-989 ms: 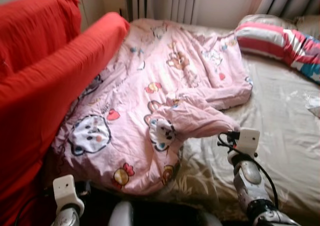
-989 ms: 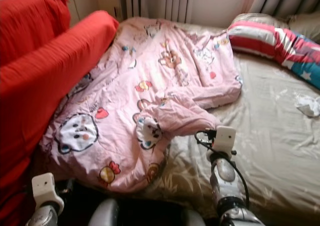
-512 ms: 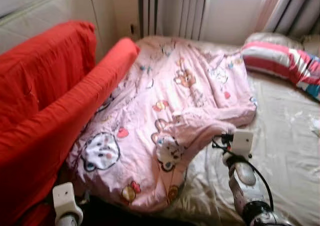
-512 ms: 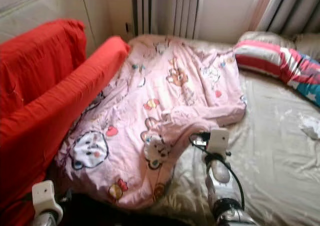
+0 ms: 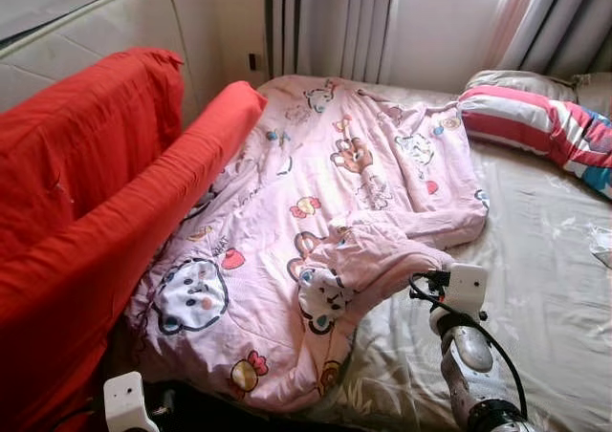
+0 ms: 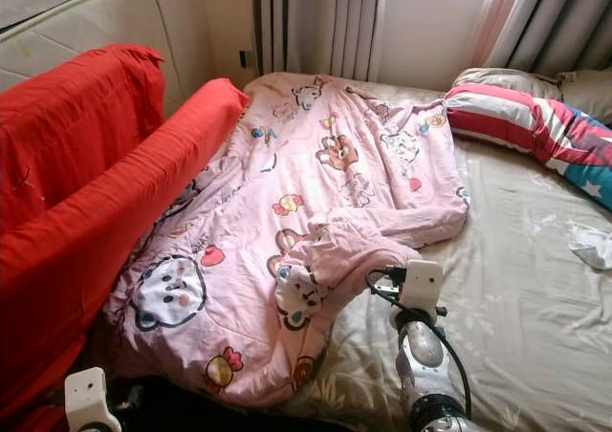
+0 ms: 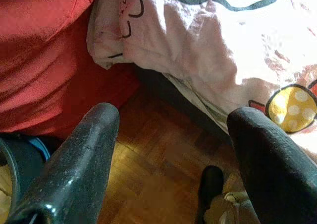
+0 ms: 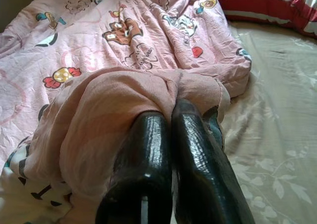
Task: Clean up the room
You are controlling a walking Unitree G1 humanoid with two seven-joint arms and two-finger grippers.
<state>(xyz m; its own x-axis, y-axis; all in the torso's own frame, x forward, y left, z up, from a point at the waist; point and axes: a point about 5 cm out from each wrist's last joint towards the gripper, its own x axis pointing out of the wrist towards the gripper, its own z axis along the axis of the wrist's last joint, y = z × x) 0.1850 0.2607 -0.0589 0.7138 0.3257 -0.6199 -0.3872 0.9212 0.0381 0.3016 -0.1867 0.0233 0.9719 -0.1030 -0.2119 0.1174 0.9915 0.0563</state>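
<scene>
— The right gripper (image 8: 168,115)?
— Fingers pinched together on a fold of the pink quilt (image 5: 316,222); arm stretched forward over the bed (image 5: 545,298) near its front edge.
— The left gripper (image 7: 171,120)?
— Fingers spread, low over the wooden floor (image 7: 158,174) beside the red cover (image 5: 86,212).

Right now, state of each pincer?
Left pincer: open, holding nothing, low over the wooden floor by the bed edge.
Right pincer: shut on a fold of the pink blanket.
</scene>
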